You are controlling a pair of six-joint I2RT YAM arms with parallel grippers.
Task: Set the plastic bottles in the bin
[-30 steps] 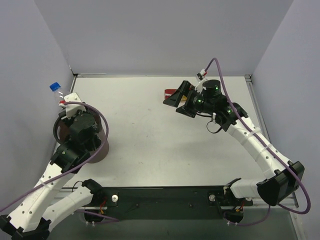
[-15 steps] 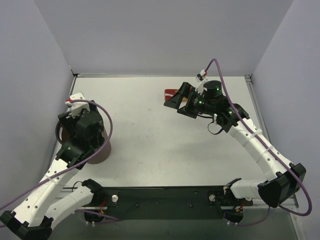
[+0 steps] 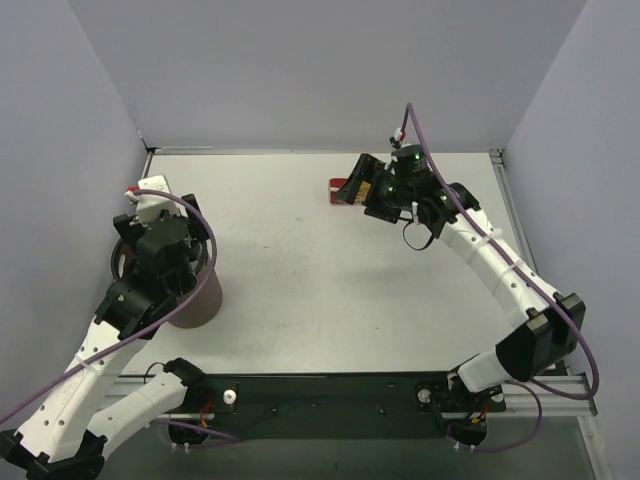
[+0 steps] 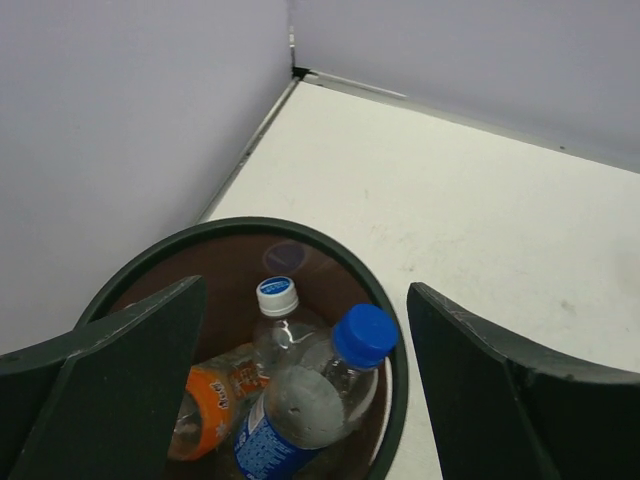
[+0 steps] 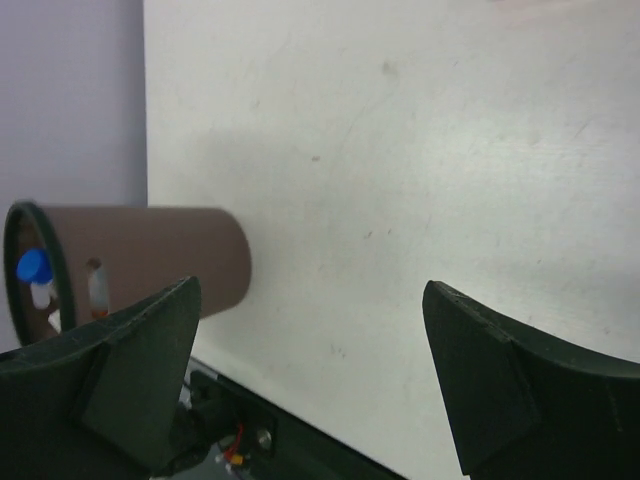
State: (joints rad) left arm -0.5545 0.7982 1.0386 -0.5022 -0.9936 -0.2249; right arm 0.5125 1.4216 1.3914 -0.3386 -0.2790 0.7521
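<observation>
Top cam: overhead from near side. Left wrist: close above bin (image 4: 250, 226), looking in. Right wrist: same bin (image 5: 150, 255), from far right.

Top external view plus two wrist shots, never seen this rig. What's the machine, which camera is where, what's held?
Two robot arms bolted to a table. The top view looks down from above; the other two come from wrist cameras, the dark wedges being each gripper's fingers. The left gripper hangs open over the bin, which holds a blue-capped bottle, a clear white-capped bottle and an orange bottle. The right gripper is open and empty beside a red-and-yellow packet lying on the table.
</observation>
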